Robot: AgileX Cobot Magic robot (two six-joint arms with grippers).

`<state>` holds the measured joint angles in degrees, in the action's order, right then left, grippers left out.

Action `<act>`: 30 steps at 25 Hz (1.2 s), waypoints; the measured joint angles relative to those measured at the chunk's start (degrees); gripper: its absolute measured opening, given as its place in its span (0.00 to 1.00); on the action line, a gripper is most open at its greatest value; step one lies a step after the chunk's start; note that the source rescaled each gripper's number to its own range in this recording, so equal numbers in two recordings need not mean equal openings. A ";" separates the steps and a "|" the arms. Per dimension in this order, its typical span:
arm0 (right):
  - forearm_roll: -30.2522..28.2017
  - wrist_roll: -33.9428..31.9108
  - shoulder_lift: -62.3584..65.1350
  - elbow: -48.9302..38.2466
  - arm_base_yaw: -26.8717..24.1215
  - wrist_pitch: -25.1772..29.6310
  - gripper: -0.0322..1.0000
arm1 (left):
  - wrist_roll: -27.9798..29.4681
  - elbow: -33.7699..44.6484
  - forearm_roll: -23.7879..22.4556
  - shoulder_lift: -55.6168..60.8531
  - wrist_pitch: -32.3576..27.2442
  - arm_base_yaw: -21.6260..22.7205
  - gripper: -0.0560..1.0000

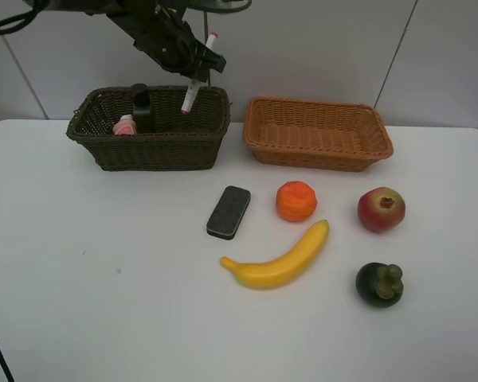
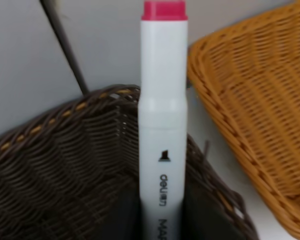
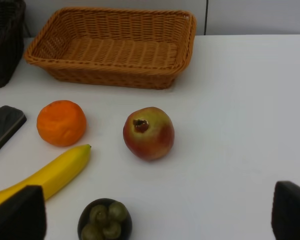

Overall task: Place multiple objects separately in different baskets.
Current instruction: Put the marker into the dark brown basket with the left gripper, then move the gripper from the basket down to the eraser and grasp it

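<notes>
My left gripper (image 1: pixel 197 70) is shut on the white marker pen (image 1: pixel 199 73), holding it tilted above the right end of the dark brown basket (image 1: pixel 151 151). In the left wrist view the pen (image 2: pixel 162 125) has a pink cap and stands over the basket's rim (image 2: pixel 65 165). The pink bottle (image 1: pixel 125 125) and the black pump bottle (image 1: pixel 141 107) are inside that basket. The orange-tan basket (image 1: pixel 319 151) holds nothing. The black block (image 1: pixel 229 212), orange (image 1: pixel 295 200), banana (image 1: pixel 279 259), apple (image 1: pixel 381 209) and mangosteen (image 1: pixel 379 284) lie on the table. My right gripper (image 3: pixel 154 212) is open high above the table.
The white table (image 1: pixel 80 278) runs to a grey panelled wall behind the baskets. The two baskets stand side by side at the back with a narrow gap between them. The right arm does not show in the exterior high view.
</notes>
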<state>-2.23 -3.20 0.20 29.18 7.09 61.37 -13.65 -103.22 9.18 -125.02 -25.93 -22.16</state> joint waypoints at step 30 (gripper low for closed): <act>0.00 0.00 0.00 0.00 0.00 0.00 1.00 | 18.93 -1.74 -3.12 5.63 -41.19 -11.42 1.00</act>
<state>-2.23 -3.20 0.20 29.18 7.09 61.37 5.28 -104.96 6.06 -119.39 -67.12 -33.57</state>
